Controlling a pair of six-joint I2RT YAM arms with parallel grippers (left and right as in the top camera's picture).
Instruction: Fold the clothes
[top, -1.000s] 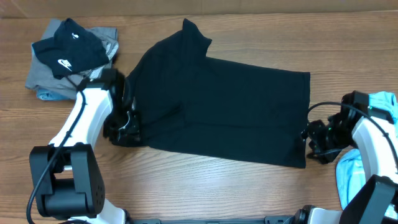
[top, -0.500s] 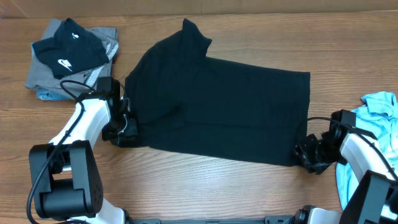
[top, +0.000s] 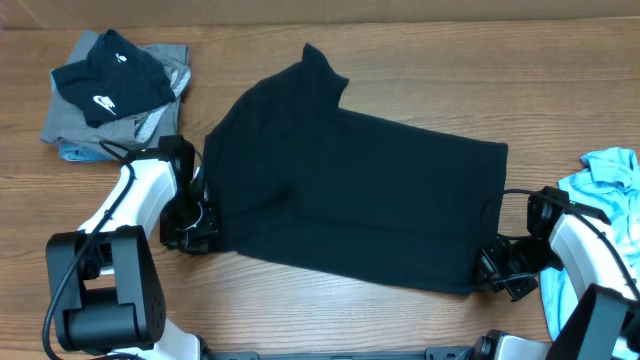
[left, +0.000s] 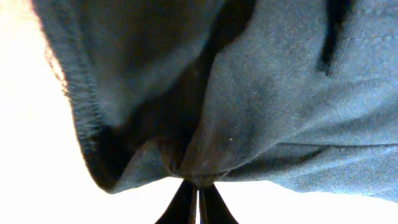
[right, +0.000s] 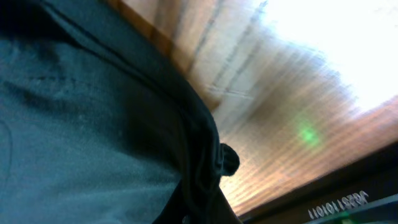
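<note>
Black cotton fills the middle of the overhead view: a large plain black short-sleeved T-shirt (top: 360, 200) lies spread on the brown wooden tabletop (top: 300, 320), one sleeve pointing toward the upper centre. The left claw (top: 196, 230) is clamped on the shirt's lower left edge, and the right claw (top: 493, 272) is clamped on its lower right corner. At upper left, a smaller black garment with a white swoosh (top: 110, 80) sits on grey folded cloth (top: 62, 125). A light blue cloth (top: 610, 170) lies at the right edge.

In the left wrist view, the fingertips (left: 181, 208) meet at bottom centre, pinching bunched black fabric.

In the right wrist view, the shirt's hem fills the left and gathers into the closed claw at the bottom. Wood grain shows at upper right.
</note>
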